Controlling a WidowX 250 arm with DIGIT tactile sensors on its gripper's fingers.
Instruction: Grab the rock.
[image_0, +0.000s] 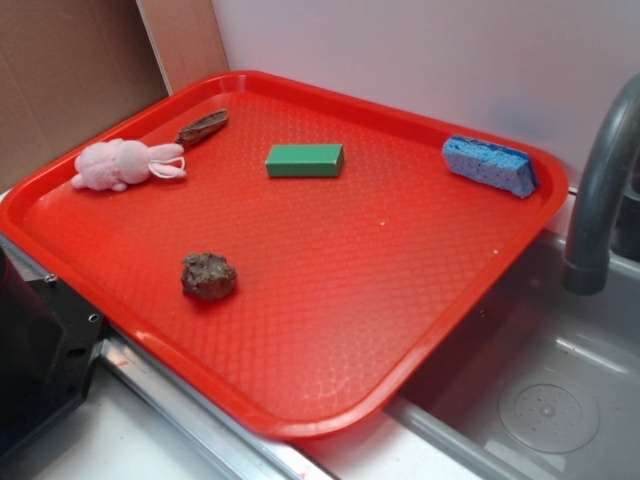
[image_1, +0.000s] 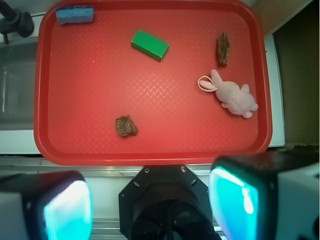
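The end effector was open and held nothing, with its two fingers wide apart at the lower edge of the wrist view, above the near rim of the red tray. The rock lay alone on the tray floor, not far from that near rim and well apart from the other things. Further away were a green block, a pink bunny and, just beyond it, a flat brown bark-like piece. A blue sponge lay in the far corner, near the grey faucet of the sink.
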